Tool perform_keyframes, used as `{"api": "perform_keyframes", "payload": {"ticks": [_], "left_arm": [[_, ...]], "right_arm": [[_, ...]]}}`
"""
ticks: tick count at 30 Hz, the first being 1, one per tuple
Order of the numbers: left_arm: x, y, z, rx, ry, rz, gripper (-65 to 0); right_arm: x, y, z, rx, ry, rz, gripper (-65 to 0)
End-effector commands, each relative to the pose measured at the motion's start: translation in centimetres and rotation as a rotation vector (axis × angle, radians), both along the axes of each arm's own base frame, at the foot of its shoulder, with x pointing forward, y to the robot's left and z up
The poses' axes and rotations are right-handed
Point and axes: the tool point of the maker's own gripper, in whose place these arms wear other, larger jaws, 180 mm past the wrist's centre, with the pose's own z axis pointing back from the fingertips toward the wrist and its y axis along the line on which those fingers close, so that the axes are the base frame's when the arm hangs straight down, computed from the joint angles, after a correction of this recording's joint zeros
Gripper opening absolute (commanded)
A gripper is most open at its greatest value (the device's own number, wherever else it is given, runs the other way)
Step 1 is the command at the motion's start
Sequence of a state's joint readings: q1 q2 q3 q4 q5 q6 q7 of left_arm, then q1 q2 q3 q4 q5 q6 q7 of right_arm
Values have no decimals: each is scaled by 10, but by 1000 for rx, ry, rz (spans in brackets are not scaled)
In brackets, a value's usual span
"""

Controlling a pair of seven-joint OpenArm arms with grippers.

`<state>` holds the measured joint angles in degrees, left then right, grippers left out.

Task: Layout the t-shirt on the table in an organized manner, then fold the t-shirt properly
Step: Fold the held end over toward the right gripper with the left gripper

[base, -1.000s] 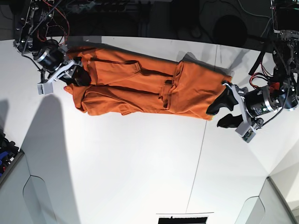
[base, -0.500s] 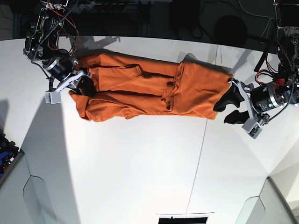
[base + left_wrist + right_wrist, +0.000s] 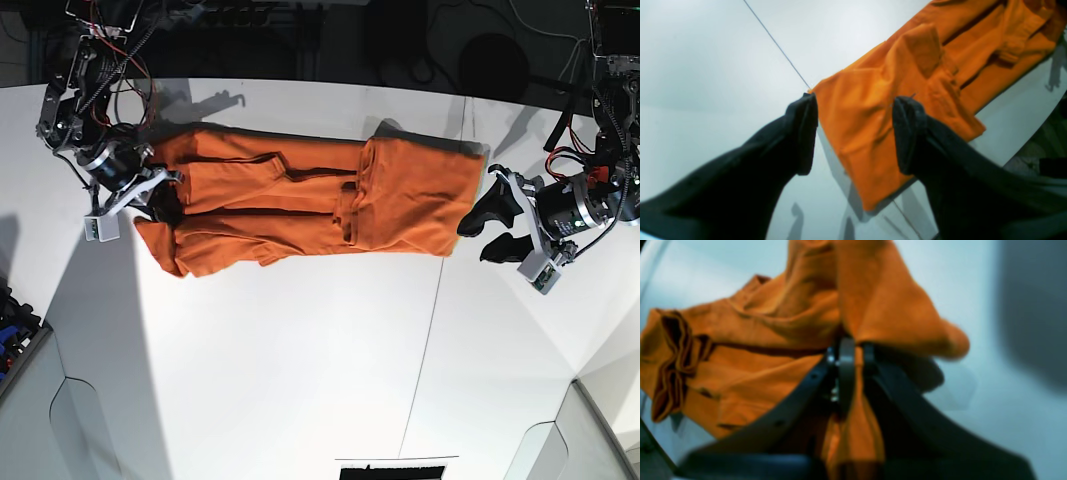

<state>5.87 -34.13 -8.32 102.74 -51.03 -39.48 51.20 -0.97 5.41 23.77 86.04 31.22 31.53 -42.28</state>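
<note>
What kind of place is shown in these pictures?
Probably a robotics lab or test bench. A large white table carries only an orange t-shirt. Two robot arms with exposed wiring flank it: the right pincer and the left pincer. Behind the table lies a dark area with cables.

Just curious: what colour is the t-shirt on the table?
Plain burnt orange t-shirt, no pattern visible; the base view shows it best.

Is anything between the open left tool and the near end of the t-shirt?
Nothing visible. The left tool stands open just off the t-shirt's end, with only bare table in the gap. The right tool is already shut on cloth at the far end.
</note>
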Motion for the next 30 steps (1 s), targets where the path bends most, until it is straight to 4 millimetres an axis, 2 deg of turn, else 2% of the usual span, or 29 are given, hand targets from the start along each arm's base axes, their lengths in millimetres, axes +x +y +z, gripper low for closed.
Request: {"api": "perform_keyframes", "payload": {"ticks": [1,2,4,6,8,11,17,22,27,30], "left_arm": [[10,-1,20,-30,-73,-9,-276],[12,-3,25,-49,-91,-8,-276],[20,-8,37,-85,-126,-14,-276],[29,-15,48,-102,-160,-22,-277],[37,-28,55,-112,-186,-46,-277],[43,-59,49,-87,-196,-122,-277],[46,-135,14,-61,-175,-247,-277],[49,-193,-6,-107,-130,-310,-276],[63,-240,-12,-146,-124,-330,-277],[76,-255,-18,-162,-103,-289,-285]], "right_arm": [[9,0,13,7,-43,1,-650],[7,0,11,7,-37,2,-642],[2,0,7,7,-24,2,-489],[-2,0,4,10,-14,2,-372],[-5,0,2,10,-7,2,-318],[-3,1,5,27,-15,-4,-314],[7,4,16,63,-68,-27,-314],[10,18,18,104,-81,-35,-314],[11,26,18,123,-82,-37,-314],[11,25,18,122,-81,-37,-314]]}}
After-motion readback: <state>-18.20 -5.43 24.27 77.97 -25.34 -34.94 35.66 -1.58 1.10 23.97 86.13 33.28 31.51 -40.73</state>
